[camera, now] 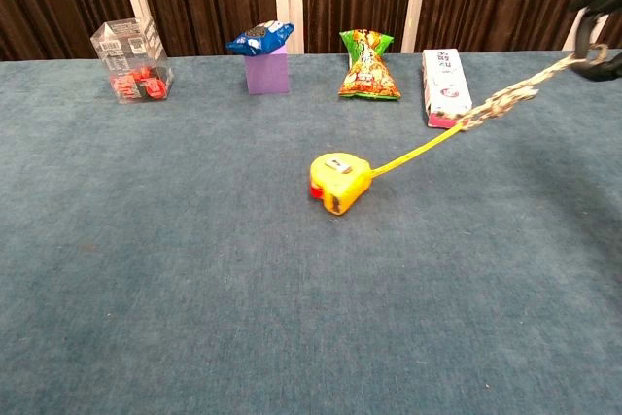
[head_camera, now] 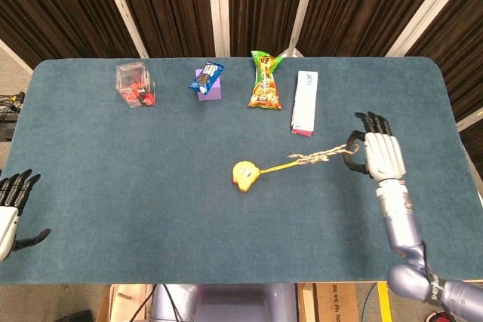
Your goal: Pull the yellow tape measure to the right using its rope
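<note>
The yellow tape measure [head_camera: 244, 175] [camera: 339, 181] lies near the middle of the blue table. Its yellow tape runs up and right into a knotted rope [head_camera: 317, 157] [camera: 505, 97], drawn taut and lifted off the cloth. My right hand [head_camera: 381, 155] [camera: 598, 31] pinches the rope's far end, right of the white box and above the table; in the chest view only its dark fingers show at the frame's right edge. My left hand [head_camera: 13, 205] hangs off the table's left front corner, fingers spread, holding nothing.
Along the far edge stand a clear box with red pieces [head_camera: 134, 84] [camera: 132, 60], a purple block with a blue packet on it [head_camera: 207, 82] [camera: 266, 57], an orange-green snack bag [head_camera: 264, 81] [camera: 366, 65] and a white carton [head_camera: 305, 102] [camera: 444, 86].
</note>
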{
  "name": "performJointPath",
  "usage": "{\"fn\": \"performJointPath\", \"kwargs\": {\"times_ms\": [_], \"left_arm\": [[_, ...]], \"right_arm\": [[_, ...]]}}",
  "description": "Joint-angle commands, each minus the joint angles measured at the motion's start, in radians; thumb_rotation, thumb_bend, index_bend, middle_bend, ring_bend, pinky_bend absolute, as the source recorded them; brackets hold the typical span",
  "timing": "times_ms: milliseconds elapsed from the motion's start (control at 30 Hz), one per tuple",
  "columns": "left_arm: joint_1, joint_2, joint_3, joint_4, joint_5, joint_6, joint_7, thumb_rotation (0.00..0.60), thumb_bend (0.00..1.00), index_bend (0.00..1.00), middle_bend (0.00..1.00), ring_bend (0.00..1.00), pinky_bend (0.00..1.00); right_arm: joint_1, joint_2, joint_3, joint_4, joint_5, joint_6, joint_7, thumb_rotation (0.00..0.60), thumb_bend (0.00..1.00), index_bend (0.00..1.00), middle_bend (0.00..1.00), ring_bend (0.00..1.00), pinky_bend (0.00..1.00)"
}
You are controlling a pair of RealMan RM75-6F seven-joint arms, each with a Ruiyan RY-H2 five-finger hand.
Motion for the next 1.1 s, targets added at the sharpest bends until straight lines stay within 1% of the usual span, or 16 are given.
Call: {"fn": "performJointPath", "kwargs": {"times_ms": [33, 267, 467, 600, 867, 1000, 1067, 1100], "left_arm": [[0.001, -0.001, -0.001, 0.001, 0.000, 0.002, 0.001, 0.600, 0.00, 0.00, 0.00, 0.00, 0.00], [0.005, -0.004, -0.001, 0.004, 0.008, 0.015, 0.008, 0.600, 0.00, 0.00, 0.00, 0.00, 0.00], [0.007, -0.007, -0.002, 0.007, 0.007, 0.018, 0.009, 0.600, 0.00, 0.00, 0.00, 0.00, 0.00], [0.006, -0.007, -0.003, 0.006, 0.003, 0.015, 0.010, 0.600, 0.00, 0.00, 0.00, 0.00, 0.00], [0.006, -0.009, -0.003, 0.008, 0.007, 0.018, 0.014, 0.600, 0.00, 0.00, 0.00, 0.00, 0.00], [0.006, -0.010, -0.003, 0.007, 0.006, 0.017, 0.016, 0.600, 0.00, 0.00, 0.00, 0.00, 0.00], [0.007, -0.010, -0.003, 0.006, 0.006, 0.017, 0.017, 0.600, 0.00, 0.00, 0.00, 0.00, 0.00], [0.007, -0.010, -0.003, 0.006, 0.006, 0.017, 0.018, 0.600, 0.00, 0.00, 0.00, 0.00, 0.00]], "right_arm": [[-0.020, 0.034, -0.001, 0.002, 0.006, 0.004, 0.017, 0.600, 0.41, 0.63, 0.15, 0.00, 0.00], [-0.055, 0.098, 0.000, 0.031, 0.035, 0.004, 0.046, 0.600, 0.41, 0.63, 0.15, 0.00, 0.00], [-0.077, 0.143, 0.017, 0.073, 0.070, 0.002, 0.083, 0.600, 0.42, 0.63, 0.15, 0.00, 0.00], [-0.088, 0.168, 0.042, 0.101, 0.124, -0.010, 0.113, 0.600, 0.42, 0.63, 0.16, 0.00, 0.00], [-0.104, 0.188, 0.057, 0.138, 0.183, -0.029, 0.140, 0.600, 0.42, 0.63, 0.16, 0.00, 0.00], [-0.112, 0.185, 0.050, 0.150, 0.176, -0.035, 0.155, 0.600, 0.42, 0.63, 0.16, 0.00, 0.00], [-0.114, 0.184, 0.041, 0.150, 0.165, -0.036, 0.152, 0.600, 0.42, 0.61, 0.16, 0.00, 0.00], [-0.115, 0.183, 0.037, 0.150, 0.158, -0.035, 0.150, 0.600, 0.42, 0.55, 0.15, 0.00, 0.00]]}}
